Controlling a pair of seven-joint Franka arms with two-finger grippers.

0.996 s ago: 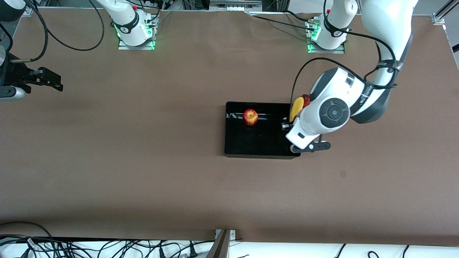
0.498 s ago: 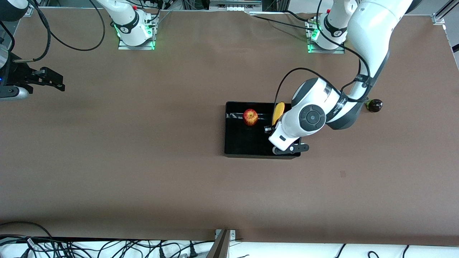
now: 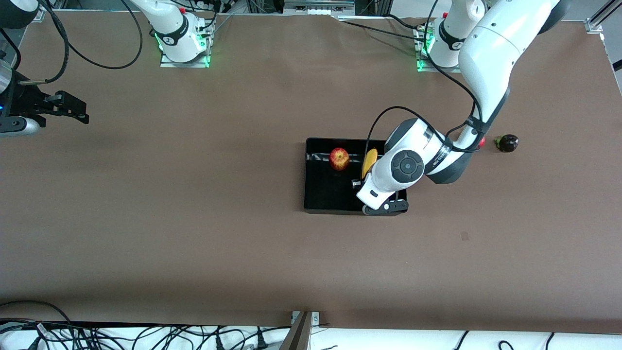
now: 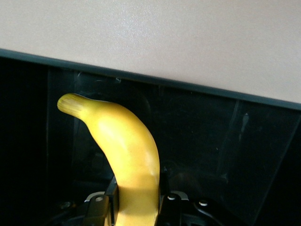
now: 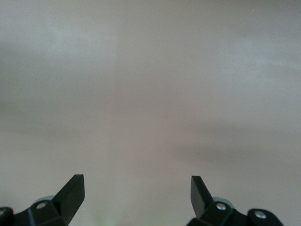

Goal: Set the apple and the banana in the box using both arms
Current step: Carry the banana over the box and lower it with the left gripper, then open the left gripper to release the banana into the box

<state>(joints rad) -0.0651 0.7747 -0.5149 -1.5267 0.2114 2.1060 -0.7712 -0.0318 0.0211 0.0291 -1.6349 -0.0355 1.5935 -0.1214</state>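
Note:
The red apple (image 3: 339,158) lies in the black box (image 3: 320,194), near its wall toward the robots' bases. My left gripper (image 4: 137,197) is shut on the yellow banana (image 4: 126,155) and holds it over the box's end toward the left arm; the banana's tip shows in the front view (image 3: 369,163) beside the wrist. My right gripper (image 5: 137,193) is open and empty over bare table at the right arm's end; in the front view it (image 3: 73,109) shows at the picture's edge.
A small dark fruit (image 3: 507,143) lies on the brown table past the box toward the left arm's end. A red fruit (image 3: 481,142) peeks out beside the left arm's elbow. Cables lie along the table's front edge.
My left arm has carried the banana from the box's end wall in over the box, toward the apple. The dark fruit has come into view. The right arm has hardly moved.

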